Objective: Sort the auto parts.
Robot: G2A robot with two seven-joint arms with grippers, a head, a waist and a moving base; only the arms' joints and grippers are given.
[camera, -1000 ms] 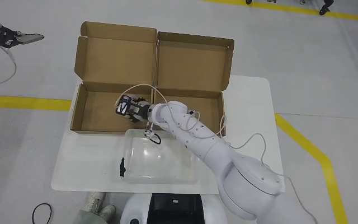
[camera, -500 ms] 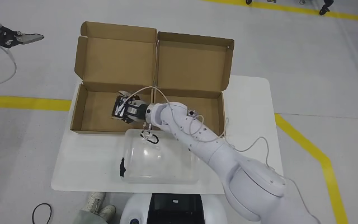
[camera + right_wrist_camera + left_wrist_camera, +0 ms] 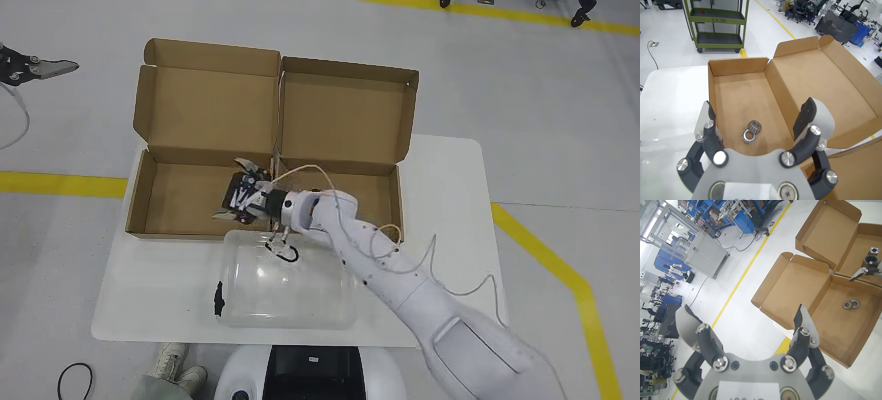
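On the table, the left cardboard box is holding two bearings, touching each other, lying straight below the right gripper, whose fingers are hanging wide apart and empty. The left gripper, also spread, is waiting well aside, so the right arm is nearer. A second ago the right fingers were closer together

— Arm, entry one?
— My right arm: white, rounded segments; one thin pale cable alongside.
— Grippers?
— My right gripper and left gripper had grey plates, black links, silver screws, white fingers and black pads.
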